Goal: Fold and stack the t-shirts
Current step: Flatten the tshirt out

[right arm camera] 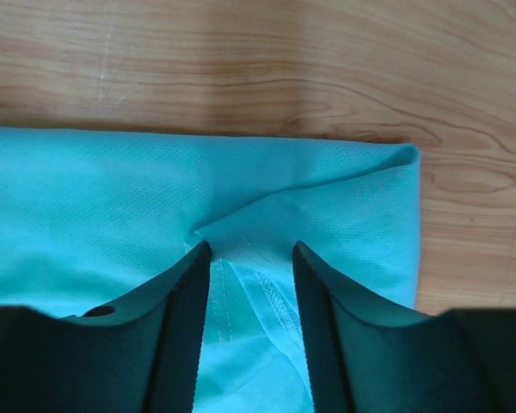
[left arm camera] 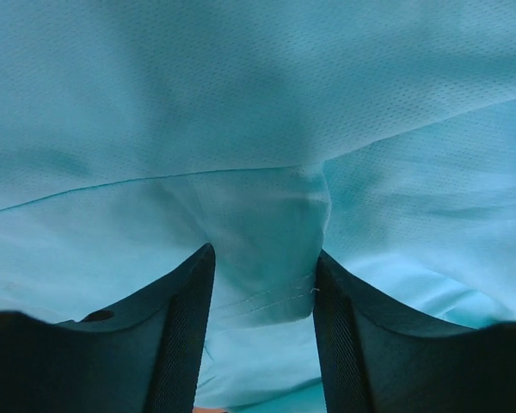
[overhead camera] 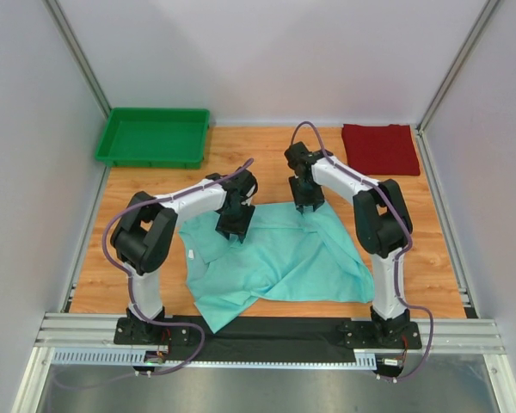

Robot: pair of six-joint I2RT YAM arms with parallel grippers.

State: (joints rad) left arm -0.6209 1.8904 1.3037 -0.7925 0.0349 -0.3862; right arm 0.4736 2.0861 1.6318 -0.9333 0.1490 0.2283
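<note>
The mint green t-shirt (overhead camera: 279, 258) lies crumpled and partly folded on the wooden table (overhead camera: 430, 249), between the two arms. My left gripper (overhead camera: 233, 231) is down on its upper left part. In the left wrist view the gripper (left arm camera: 264, 262) is open, with a hemmed fold of the shirt (left arm camera: 258, 103) lying between the fingers. My right gripper (overhead camera: 307, 206) is at the shirt's far edge. In the right wrist view it (right arm camera: 251, 258) is open, straddling a stitched hem of the shirt (right arm camera: 95, 198). The dark red t-shirt (overhead camera: 380, 148) lies folded at the far right corner.
A rigid bright green tray (overhead camera: 153, 136) stands at the far left corner. Grey walls close in the table on three sides. Bare wood (right arm camera: 258, 60) shows beyond the shirt's far edge. A metal rail (overhead camera: 267, 331) runs along the near edge.
</note>
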